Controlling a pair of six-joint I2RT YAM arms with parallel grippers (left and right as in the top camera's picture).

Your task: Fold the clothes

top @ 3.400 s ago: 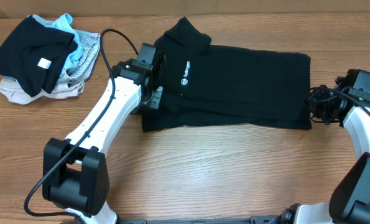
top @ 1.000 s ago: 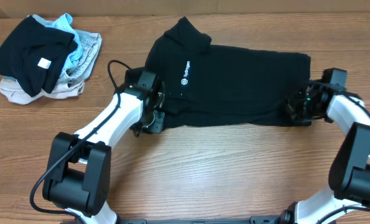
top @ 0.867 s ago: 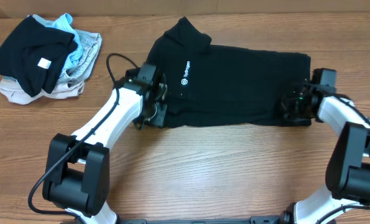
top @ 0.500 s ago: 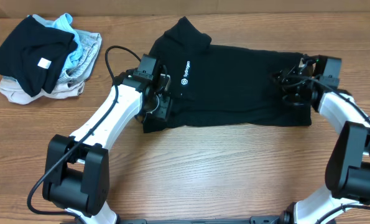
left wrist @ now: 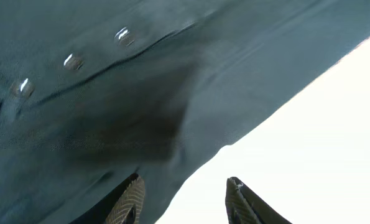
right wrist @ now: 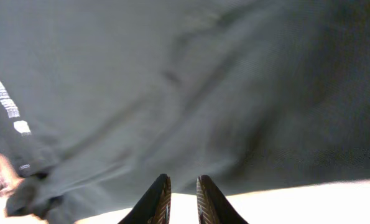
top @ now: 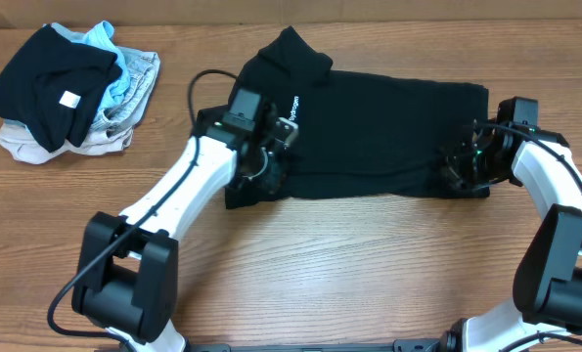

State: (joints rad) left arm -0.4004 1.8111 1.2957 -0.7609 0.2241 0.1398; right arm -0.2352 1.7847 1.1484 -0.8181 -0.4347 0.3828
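Polo shirt (top: 369, 137) lies spread flat on the tabletop (top: 349, 264), collar (top: 295, 49) at the far left and bottom hem to the right. L gripper (left wrist: 185, 199) sits low at the shirt's near edge, by the chest. Its fingers are apart, w/ the cloth below one finger and bright tabletop in the gap. R gripper (right wrist: 180, 194) is at the near corner of the hem end. Its fingers look almost together, but I can't tell if they pinch any cloth.

I think the step is getting hold of the near long edge at both ends, ready to fold it over. Next move prob needs both grippers to close on cloth, then lift and carry evenly so the edge doesn't sag.

Hard to see: L arm covers part of the white logo (top: 292, 106) and the shirt's near left corner. Both wrist views are blurry and washed out, though buttons (left wrist: 73, 61) show in the L one. A pile of other clothes (top: 70, 88) sits well apart, far left.
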